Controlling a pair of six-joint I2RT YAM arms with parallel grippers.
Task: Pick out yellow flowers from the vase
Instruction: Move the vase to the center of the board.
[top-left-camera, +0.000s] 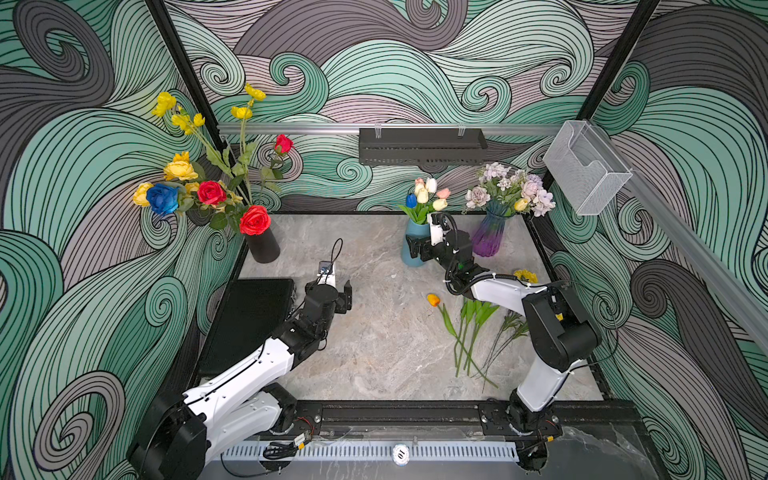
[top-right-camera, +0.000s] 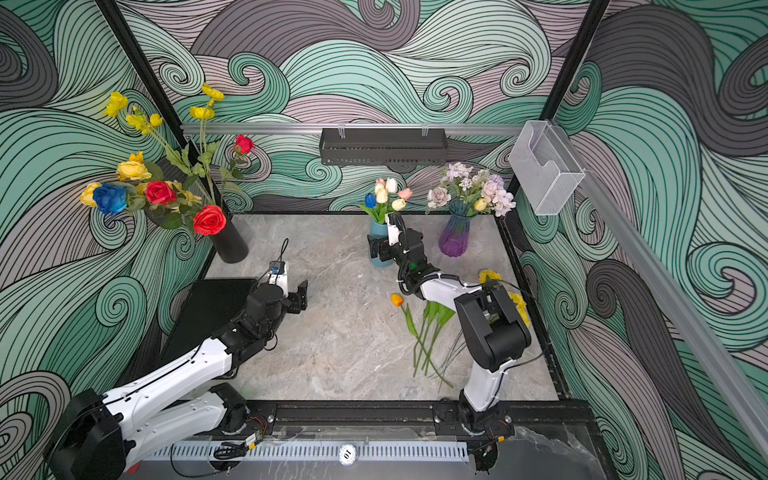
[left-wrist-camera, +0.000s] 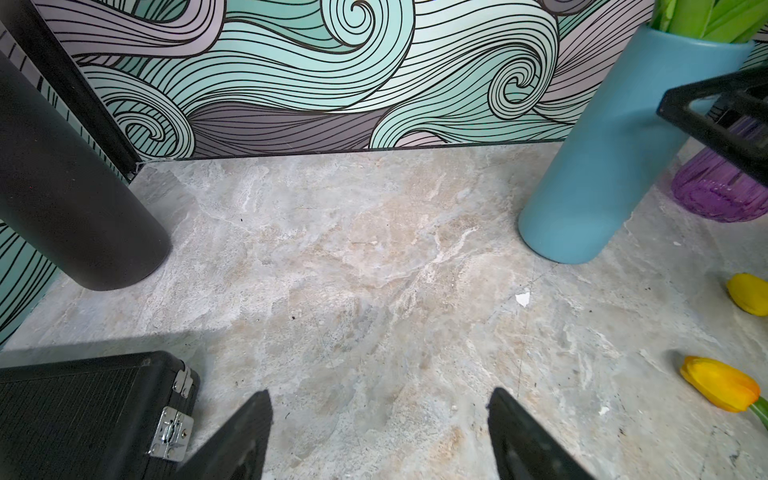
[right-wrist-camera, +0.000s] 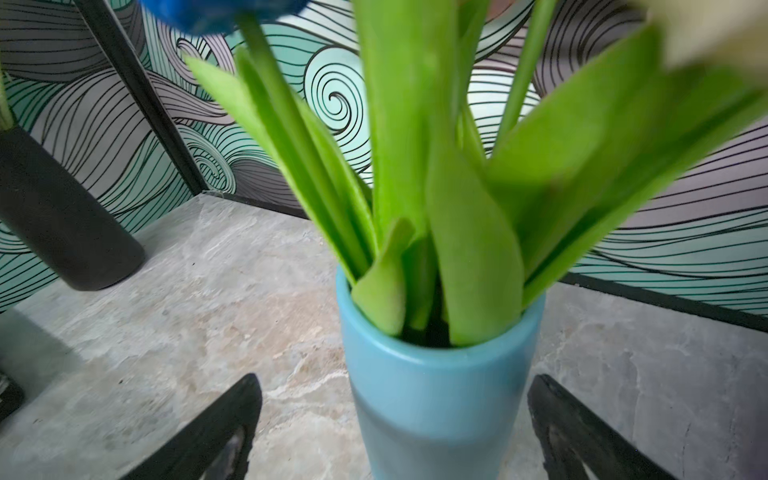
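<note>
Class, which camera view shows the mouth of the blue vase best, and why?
The right wrist view: the blue vase fills the centre, rim and green leaves inside plainly seen. The left wrist view shows its side wall, not the opening. In both top views the right gripper half hides the vase.

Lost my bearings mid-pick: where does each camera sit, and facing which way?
Top views: high in front, looking down and back over the grey marble tabletop; left arm and right arm show.
Left wrist: low, facing the wave-patterned back wall; the open left hand shows.
Right wrist: close on the blue ceramic cylinder vase, framed by the open right hand.
Shared: both wrist views show that vase and the black cylinder vase.
</note>
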